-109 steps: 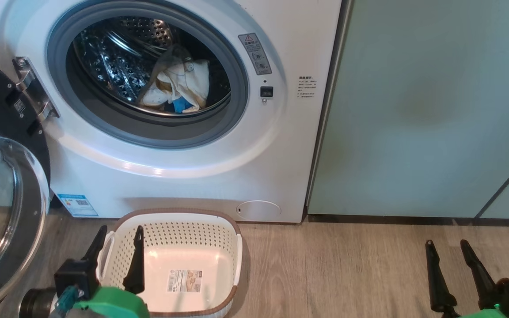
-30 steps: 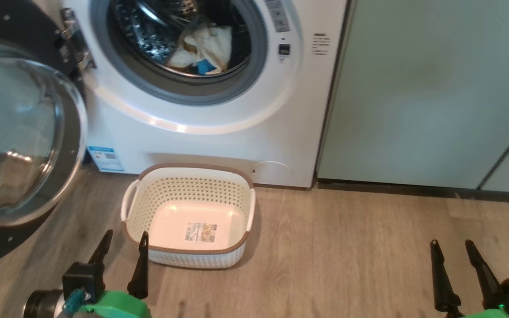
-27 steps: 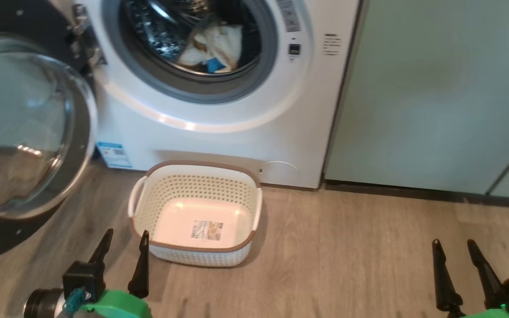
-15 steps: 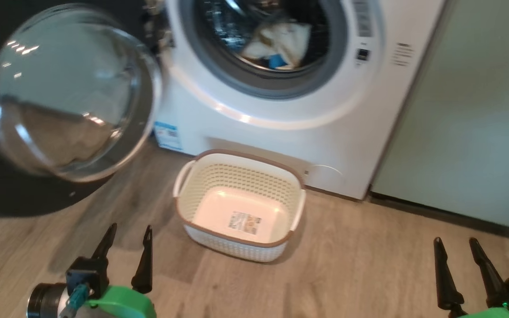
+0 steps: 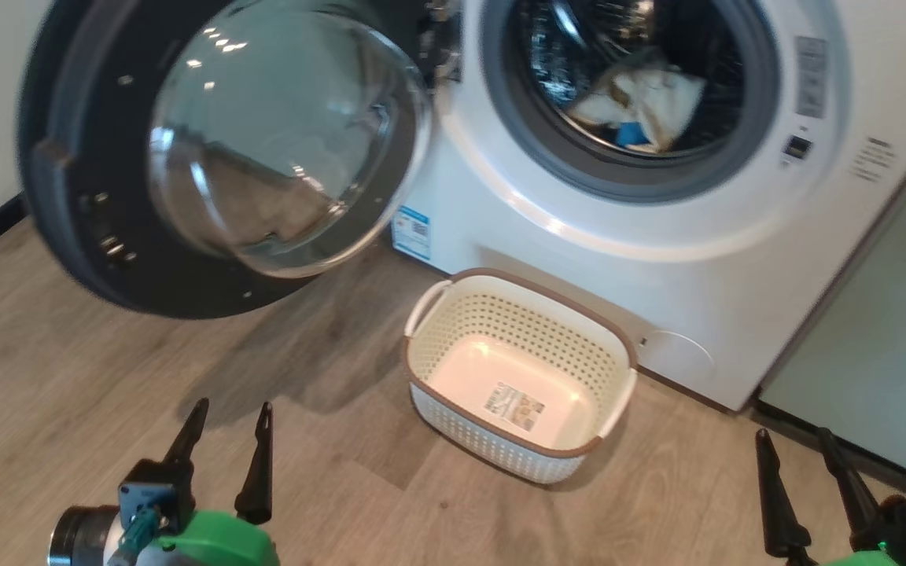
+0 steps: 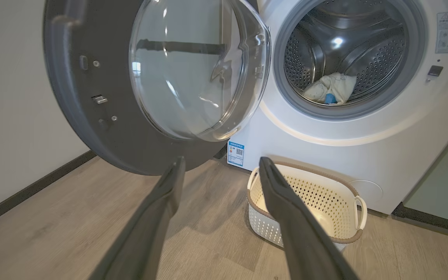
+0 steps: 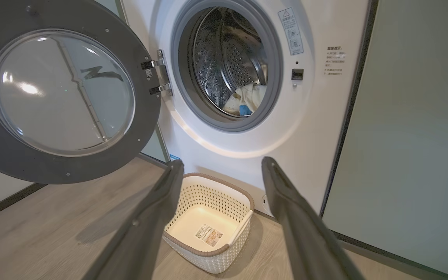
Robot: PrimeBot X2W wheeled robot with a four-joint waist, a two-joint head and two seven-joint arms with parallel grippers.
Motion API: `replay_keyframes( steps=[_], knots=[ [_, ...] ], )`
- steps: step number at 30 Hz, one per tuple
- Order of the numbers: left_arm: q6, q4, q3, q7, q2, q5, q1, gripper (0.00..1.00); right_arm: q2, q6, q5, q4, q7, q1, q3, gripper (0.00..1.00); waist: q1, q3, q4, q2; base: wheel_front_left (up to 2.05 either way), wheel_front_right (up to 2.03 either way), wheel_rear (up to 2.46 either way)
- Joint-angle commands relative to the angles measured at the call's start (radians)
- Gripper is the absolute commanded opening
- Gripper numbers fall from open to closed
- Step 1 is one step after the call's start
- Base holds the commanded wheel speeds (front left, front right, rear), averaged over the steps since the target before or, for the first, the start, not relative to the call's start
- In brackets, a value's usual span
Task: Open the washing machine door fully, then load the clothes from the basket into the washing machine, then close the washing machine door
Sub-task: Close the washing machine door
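Washing machine door (image 5: 209, 157) stands wide open, hinged at the left of the washing machine (image 5: 602, 259), inner face and glass porthole toward us; clothes (image 5: 646, 102), a pale yellow bundle with a blue patch, lie low in the steel drum (image 6: 364, 50) behind the grey gasket (image 5: 500, 118); basket (image 5: 532, 330) sits on the wood floor (image 5: 68, 393) just in front of the machine, below the drum opening, near the round service cap (image 5: 677, 355); sticker (image 5: 514, 406) on its bottom in plain sight; left pincer (image 5: 233, 406) spread wide, gripping nothing, hovers over the floor near-left of the basket, below the door; right pincer (image 5: 792, 434) also spread wide, empty, off right by the pale green cabinet (image 5: 893, 354), well apart from the basket; blue label (image 5: 411, 232) low on the machine front, beside the door's lower edge.
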Motion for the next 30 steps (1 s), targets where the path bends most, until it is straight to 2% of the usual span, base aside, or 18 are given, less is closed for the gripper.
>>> replay_keyframes(
  steps=[1, 13, 29, 30],
  knots=[
    [0.005, -0.033, 0.036, -0.008, 0.017, 0.008, -0.041, 1.0, -0.017, -0.003, 0.005, -0.026, -0.006, -0.021, 0.022, 1.0, 0.0, -0.005, 0.027, 0.0, 0.0, 0.0, 0.0],
    [0.012, -0.04, 0.037, -0.005, 0.027, 0.004, -0.034, 1.0, -0.017, -0.003, 0.017, -0.009, -0.013, -0.026, 0.035, 1.0, 0.0, -0.02, 0.089, 0.0, 0.0, 0.0, 0.0],
    [0.015, -0.047, 0.039, -0.006, 0.027, 0.0, -0.034, 1.0, -0.017, -0.003, 0.017, 0.0, -0.021, -0.032, 0.042, 1.0, 0.0, -0.01, 0.081, 0.0, 0.0, 0.0, 0.0],
    [0.014, -0.047, 0.04, -0.006, 0.026, -0.001, -0.034, 0.84, -0.017, -0.003, 0.016, 0.0, -0.021, -0.032, 0.042, 1.0, 0.0, -0.009, 0.08, 0.0, 0.0, 0.0, 0.0]
  ],
)
